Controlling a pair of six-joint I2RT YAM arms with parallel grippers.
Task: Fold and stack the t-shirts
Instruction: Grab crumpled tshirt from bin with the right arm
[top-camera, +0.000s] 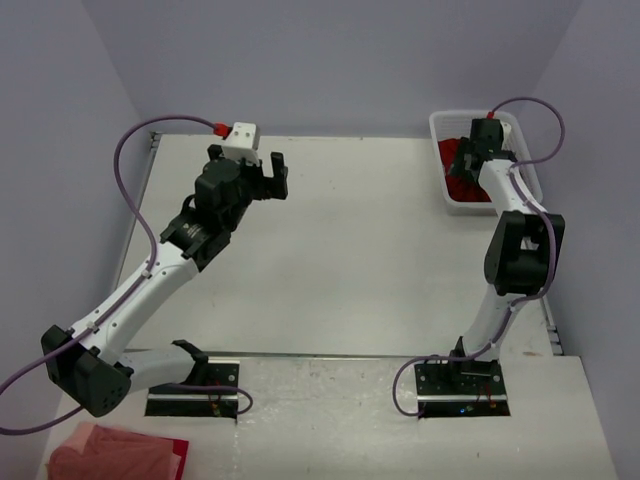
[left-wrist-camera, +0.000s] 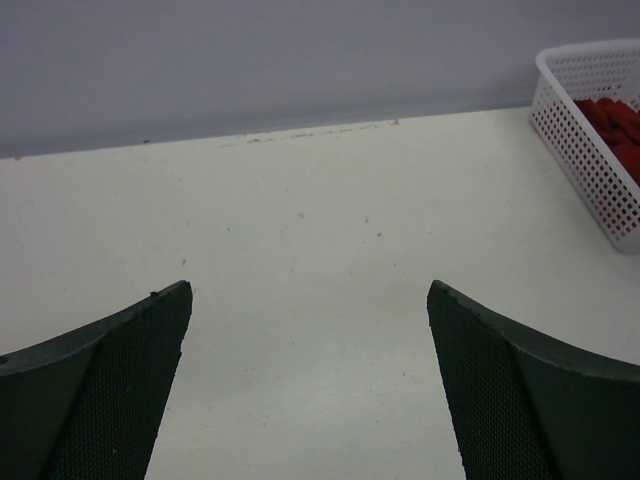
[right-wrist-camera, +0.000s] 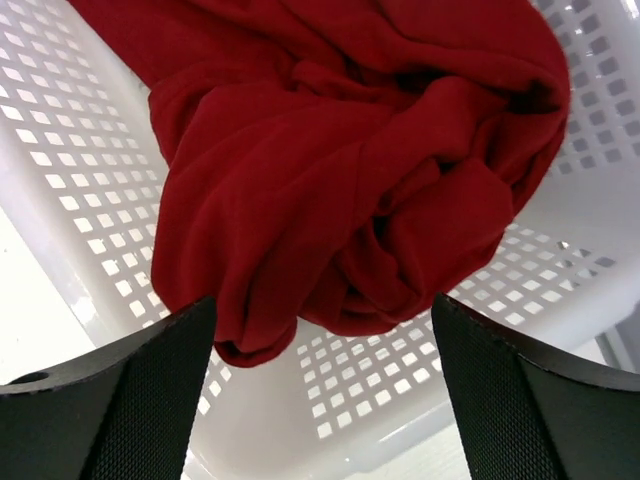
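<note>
A crumpled deep red t-shirt (right-wrist-camera: 340, 150) lies bunched in the white mesh basket (right-wrist-camera: 80, 180) at the table's back right corner (top-camera: 445, 125). My right gripper (right-wrist-camera: 325, 300) hangs just above the basket, open, its fingers either side of the shirt's lower folds without touching them. In the top view it (top-camera: 470, 165) covers part of the red cloth (top-camera: 465, 187). My left gripper (top-camera: 268, 178) is open over bare tabletop at the back left, with nothing between its fingers (left-wrist-camera: 120, 390). From the left wrist the basket (left-wrist-camera: 590, 150) and its red cloth (left-wrist-camera: 615, 115) show far right.
A lighter red cloth (top-camera: 115, 452) lies on the near shelf at the bottom left, beside the left arm's base. Grey walls close in the table (top-camera: 340, 250) at the back and on both sides. The basket stands against the right wall.
</note>
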